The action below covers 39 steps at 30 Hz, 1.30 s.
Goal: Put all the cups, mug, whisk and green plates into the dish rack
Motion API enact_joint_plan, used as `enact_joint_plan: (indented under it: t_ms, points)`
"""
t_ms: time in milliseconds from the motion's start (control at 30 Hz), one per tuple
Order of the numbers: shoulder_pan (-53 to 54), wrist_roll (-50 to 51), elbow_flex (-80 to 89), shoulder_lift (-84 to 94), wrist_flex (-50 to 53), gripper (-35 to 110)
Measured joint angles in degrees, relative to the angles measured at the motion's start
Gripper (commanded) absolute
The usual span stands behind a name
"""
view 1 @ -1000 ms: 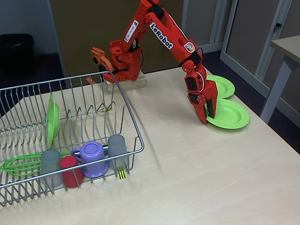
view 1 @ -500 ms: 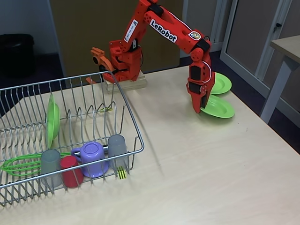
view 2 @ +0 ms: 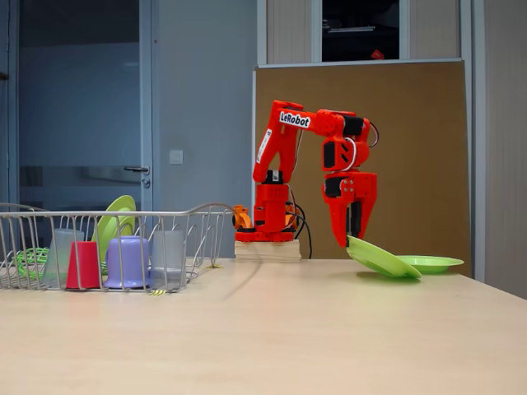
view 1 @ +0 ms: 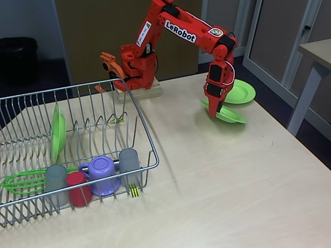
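Note:
My red gripper is shut on the rim of a lime-green plate, which hangs tilted just above the table. A second green plate lies flat behind it. The wire dish rack at the left holds a third green plate standing on edge, the green whisk, two grey cups, the red cup and the lilac mug.
The arm's base stands on a wooden block at the back of the table. Bare tabletop stretches between the rack and the plates. Another table's corner shows at the right edge.
The gripper has lifted the near plate off the table and carried it left and back, tilting it; the second plate has shifted slightly left and back.

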Motion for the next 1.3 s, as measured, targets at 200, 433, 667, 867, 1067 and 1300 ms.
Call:
enact_joint_plan:
  t_ms: [200,433,667,867,1067,1300]
  points:
    - [1.8,-5.7,-6.1,-0.1,6.6,0]
    - [5.5,-14.2,-14.5,-0.1,13.4,0]
    - [8.5,-21.9,-21.4,-0.1,18.3,0]
    - [10.3,-25.5,-29.5,-0.4,23.6,0]
    - [11.8,-28.5,-35.1,-1.7,27.0,0]
    - [13.0,-31.5,-38.1,-2.0,27.6,0]
